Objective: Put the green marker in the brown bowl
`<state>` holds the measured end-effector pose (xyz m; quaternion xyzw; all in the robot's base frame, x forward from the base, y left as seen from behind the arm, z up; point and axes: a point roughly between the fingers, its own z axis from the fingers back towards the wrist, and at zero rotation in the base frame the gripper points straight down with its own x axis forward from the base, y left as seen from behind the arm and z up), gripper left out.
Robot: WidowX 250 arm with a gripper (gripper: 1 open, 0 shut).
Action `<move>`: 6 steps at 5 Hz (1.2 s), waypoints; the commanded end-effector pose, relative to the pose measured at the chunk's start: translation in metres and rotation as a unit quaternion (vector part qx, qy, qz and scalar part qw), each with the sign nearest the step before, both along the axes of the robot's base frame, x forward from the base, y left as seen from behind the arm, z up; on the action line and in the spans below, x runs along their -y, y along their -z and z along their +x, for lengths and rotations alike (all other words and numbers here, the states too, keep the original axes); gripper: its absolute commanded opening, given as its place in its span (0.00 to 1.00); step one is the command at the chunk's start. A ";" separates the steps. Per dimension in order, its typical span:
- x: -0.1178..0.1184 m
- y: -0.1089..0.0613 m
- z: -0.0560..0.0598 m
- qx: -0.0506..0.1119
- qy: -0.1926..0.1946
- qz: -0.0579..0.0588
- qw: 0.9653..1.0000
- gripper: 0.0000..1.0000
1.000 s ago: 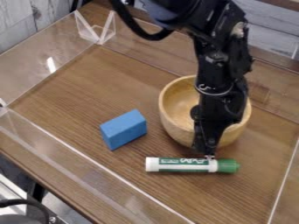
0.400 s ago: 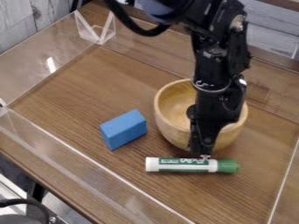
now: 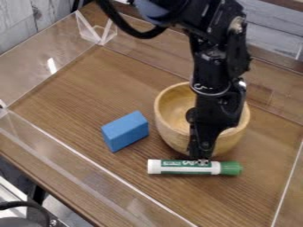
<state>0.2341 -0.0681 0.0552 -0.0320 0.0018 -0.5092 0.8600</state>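
A: Start from the brown bowl (image 3: 201, 115). It sits on the wooden table (image 3: 106, 80), thick-walled, nothing inside that I can make out, and the arm rises right in front of its near wall.

B: And the blue block (image 3: 124, 131)?

A: Off to the bowl's left, well apart from everything. No trouble there.

B: So the worry is the green marker (image 3: 194, 167).

A: Yes. It lies flat just in front of the bowl, cap pointing right. The gripper (image 3: 203, 158) points straight down onto its middle, fingers pressed together as far as they go, their tips just at or above the barrel, not holding it.

B: What could fail?

A: The barrel is round and slick. If a pinch sits off-centre, the marker may swivel or squirt out during a lift. I'd also guess a low carry could knock its end against the bowl's near wall, dropping it outside or shoving the bowl back.
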 end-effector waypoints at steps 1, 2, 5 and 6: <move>0.000 -0.015 0.004 0.029 0.003 -0.009 1.000 0.00; 0.000 -0.014 0.002 0.031 0.014 -0.011 0.999 1.00; 0.005 0.006 -0.006 0.042 0.031 -0.013 0.999 1.00; 0.006 0.013 -0.007 0.045 0.029 -0.012 0.998 1.00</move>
